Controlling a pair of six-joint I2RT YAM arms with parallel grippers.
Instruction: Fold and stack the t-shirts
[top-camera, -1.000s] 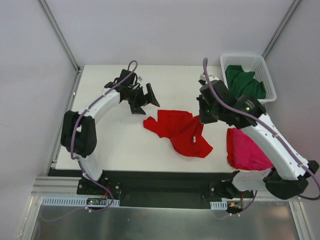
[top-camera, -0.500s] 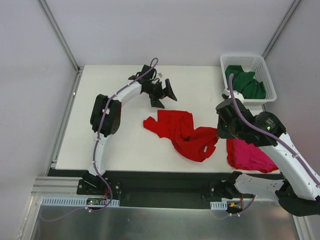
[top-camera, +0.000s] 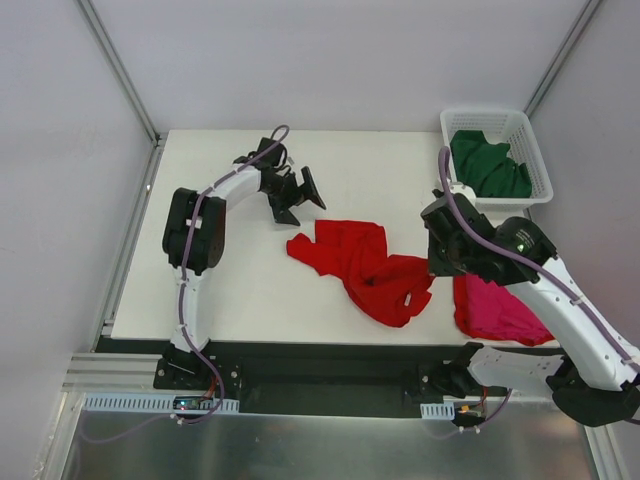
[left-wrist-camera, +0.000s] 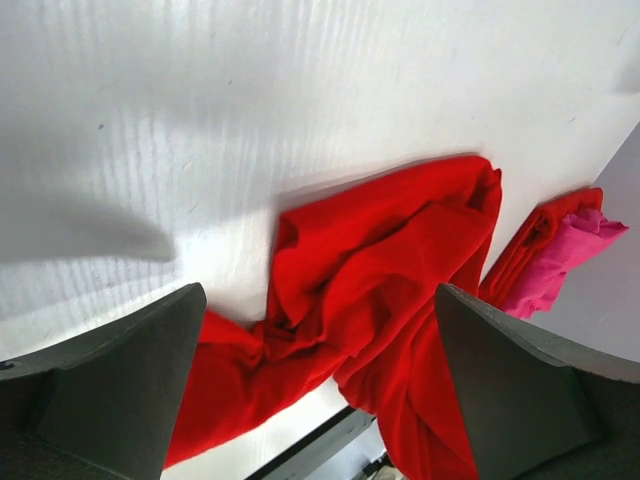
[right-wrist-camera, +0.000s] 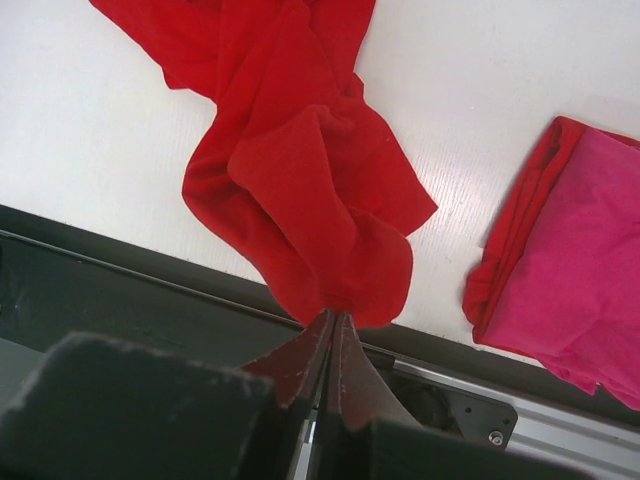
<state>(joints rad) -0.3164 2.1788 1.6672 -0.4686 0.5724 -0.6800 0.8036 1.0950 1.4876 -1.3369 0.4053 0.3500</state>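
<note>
at the near right edge of the worktop (top-camera: 230, 290), the magenta-pink t-shirt (top-camera: 495, 310) is seen lying folded. beside it, the red t-shirt (top-camera: 365, 262) is spread crumpled, its near corner clamped in the right claw (right-wrist-camera: 328, 325); its folding is judged barely begun. beyond it, the left claw (top-camera: 298, 198) is held wide apart and empty. farthest, the dark green t-shirt (top-camera: 488, 167) is seen bunched in the basket (top-camera: 535, 160), not yet handled.

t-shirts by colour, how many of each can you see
red t-shirt: 1
pink t-shirt: 1
green t-shirt: 1, in the basket
total: 3
A red edge under the pink one may be a fourth; cannot tell.
</note>
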